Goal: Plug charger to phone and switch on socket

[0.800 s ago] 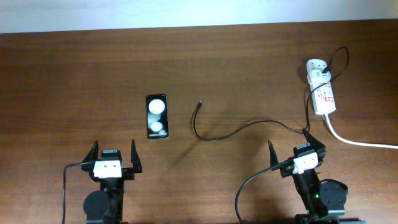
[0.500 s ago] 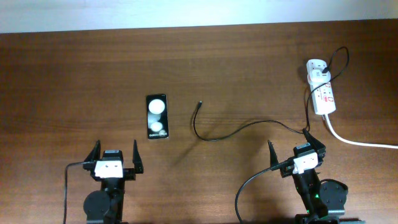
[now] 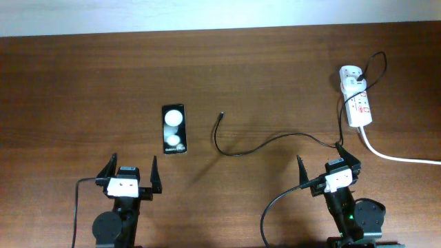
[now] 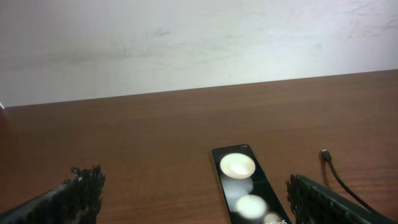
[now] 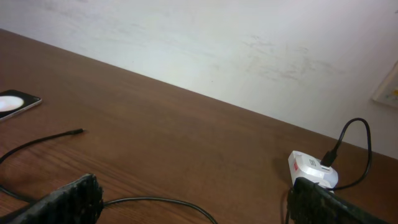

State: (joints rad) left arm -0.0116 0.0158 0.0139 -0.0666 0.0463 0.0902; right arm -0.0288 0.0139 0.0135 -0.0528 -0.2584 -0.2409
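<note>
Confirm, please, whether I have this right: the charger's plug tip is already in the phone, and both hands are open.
Not quite: the charger's plug tip lies loose on the table, apart from the phone, as the overhead view shows. The left hand and right hand are indeed open.

The overhead camera looks straight down from high up, taking in the whole worktop (image 3: pixel 275 69). Each wrist camera sits low over it, facing the far wall (image 4: pixel 186 43). Left wrist and overhead share the phone (image 4: pixel 244 185); right wrist and overhead, the socket (image 5: pixel 310 169).
</note>
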